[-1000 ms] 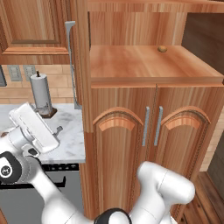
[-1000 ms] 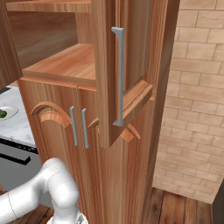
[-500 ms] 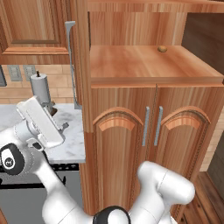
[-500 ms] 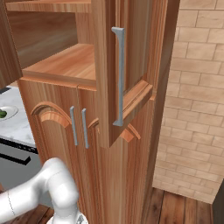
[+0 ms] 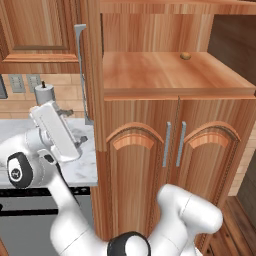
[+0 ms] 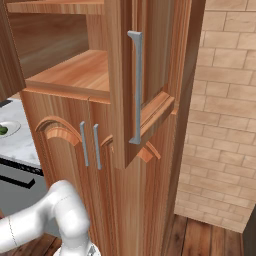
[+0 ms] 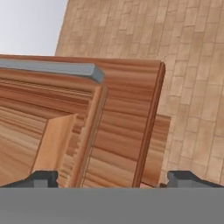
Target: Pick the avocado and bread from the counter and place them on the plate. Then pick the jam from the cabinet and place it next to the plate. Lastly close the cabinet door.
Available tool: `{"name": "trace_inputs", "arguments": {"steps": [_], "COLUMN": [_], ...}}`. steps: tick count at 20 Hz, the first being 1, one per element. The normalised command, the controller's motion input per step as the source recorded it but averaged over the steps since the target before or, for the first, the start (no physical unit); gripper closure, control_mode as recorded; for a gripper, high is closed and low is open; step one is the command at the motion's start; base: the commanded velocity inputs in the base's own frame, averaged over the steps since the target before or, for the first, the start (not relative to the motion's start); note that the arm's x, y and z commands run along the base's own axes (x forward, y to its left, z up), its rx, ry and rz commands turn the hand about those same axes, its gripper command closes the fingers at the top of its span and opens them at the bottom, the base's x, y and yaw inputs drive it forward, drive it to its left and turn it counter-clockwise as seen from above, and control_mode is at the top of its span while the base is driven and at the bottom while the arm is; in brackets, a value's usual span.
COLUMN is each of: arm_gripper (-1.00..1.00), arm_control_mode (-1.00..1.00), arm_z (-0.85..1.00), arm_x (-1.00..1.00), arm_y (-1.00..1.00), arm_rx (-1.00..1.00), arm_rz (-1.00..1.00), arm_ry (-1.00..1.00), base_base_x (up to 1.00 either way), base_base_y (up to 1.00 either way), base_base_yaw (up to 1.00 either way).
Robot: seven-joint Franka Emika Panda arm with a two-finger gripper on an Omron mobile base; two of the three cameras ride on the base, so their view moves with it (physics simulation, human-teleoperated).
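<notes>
The cabinet (image 5: 150, 75) stands with both upper doors swung out. A small orange-brown jam jar (image 5: 185, 56) sits at the back right of its open shelf. My gripper (image 5: 76, 142) hangs over the counter (image 5: 85, 167), just left of the left door (image 5: 90, 75) and below its silver handle (image 5: 80, 65). In the hand view the gripper (image 7: 113, 178) is open, with fingertips (image 7: 41, 178) wide apart and nothing between them, facing that door's panel (image 7: 118, 131) and handle (image 7: 52, 69). The plate (image 6: 12, 127) at the far left carries the green avocado (image 6: 2, 130). The bread is out of view.
The right door (image 6: 150, 90) sticks out toward the base, with its bar handle (image 6: 135, 87). A paper towel stand (image 5: 45, 92) and a wall cupboard (image 5: 35, 30) lie behind my hand. The brick wall (image 6: 225, 100) bounds the right side. Arched lower doors (image 5: 170, 145) are shut.
My hand has moved right and a little up over the counter, closer to the left door. The doors and the jar have not moved.
</notes>
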Motion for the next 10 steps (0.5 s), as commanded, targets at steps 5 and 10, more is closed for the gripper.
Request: {"name": "trace_inputs", "arguments": {"steps": [5,10], "arm_gripper": [-1.00,-1.00], "arm_control_mode": [-1.00,-1.00], "arm_z": [0.17,0.21], "arm_x": [0.00,-0.02], "arm_y": [-0.42,-0.49], "arm_rx": [0.00,0.00], "arm_rz": [-0.04,-0.01], "arm_ry": [-0.18,-0.18], "base_base_x": [0.00,0.00], "base_base_y": [0.00,0.00], "base_base_yaw": [0.00,0.00]}}
